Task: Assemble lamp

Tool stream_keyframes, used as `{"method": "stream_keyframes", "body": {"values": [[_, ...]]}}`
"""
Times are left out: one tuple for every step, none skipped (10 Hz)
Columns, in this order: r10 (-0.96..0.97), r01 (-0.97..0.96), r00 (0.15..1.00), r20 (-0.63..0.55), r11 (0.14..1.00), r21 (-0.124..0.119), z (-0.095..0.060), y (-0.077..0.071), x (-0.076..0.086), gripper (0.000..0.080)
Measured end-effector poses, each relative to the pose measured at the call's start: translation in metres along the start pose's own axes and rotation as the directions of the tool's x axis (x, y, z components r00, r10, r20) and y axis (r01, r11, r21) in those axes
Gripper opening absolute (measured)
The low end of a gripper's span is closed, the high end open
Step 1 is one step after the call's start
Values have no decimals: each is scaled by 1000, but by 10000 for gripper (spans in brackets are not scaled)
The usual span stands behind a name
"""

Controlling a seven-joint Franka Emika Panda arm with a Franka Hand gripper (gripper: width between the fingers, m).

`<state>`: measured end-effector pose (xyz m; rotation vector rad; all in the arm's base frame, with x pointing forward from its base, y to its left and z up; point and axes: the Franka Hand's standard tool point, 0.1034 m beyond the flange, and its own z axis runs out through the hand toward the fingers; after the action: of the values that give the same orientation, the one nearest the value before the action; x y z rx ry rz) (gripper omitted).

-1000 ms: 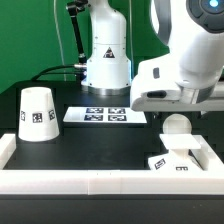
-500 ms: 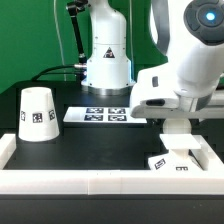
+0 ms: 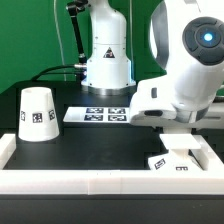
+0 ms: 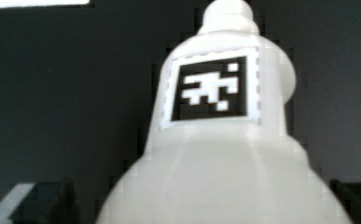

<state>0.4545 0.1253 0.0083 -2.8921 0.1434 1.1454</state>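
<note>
Where the tool (image 4: 186, 208) spreads its fingers (image 4: 35, 203), the bulb (image 4: 212, 100) sits between.

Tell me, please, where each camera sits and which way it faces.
Exterior view: off the arm, slightly raised, looking across the black table at shade, marker board and base; shows the arm from pedestal to wrist.
Wrist view: on the wrist, close against the tagged bulb; dark fingers at its sides.
Shared for certain: the table and the tagged bulb.

White tagged shade (image 3: 37, 113) upright at exterior view's left, flat base (image 3: 176, 161) at its right, tagged bulb (image 4: 218, 150) filling wrist view
</note>
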Motion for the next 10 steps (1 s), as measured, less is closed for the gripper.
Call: {"method": "stream_keyframes", "body": {"values": [[7, -7, 1000, -1, 1000, -1, 0, -1, 0, 698], [5, -5, 1000, -2, 1000, 0, 0, -1, 0, 570], [5, -5, 1000, -2, 1000, -1, 0, -1, 0, 574], [5, -5, 1000, -2, 1000, -1, 0, -1, 0, 574], [5, -5, 1000, -2, 1000, -1, 0, -1, 0, 574], [5, -5, 1000, -2, 1000, -1, 0, -1, 0, 574], [-3, 3, 1000, -3, 1000, 0, -2, 0, 1, 574], [-99, 99, 995, -6, 995, 7, -17, 8, 0, 574], [-138, 138, 990, -4, 990, 20, -41, 17, -4, 574], [-153, 153, 988, 23, 988, 31, -61, 22, -7, 576]]}}
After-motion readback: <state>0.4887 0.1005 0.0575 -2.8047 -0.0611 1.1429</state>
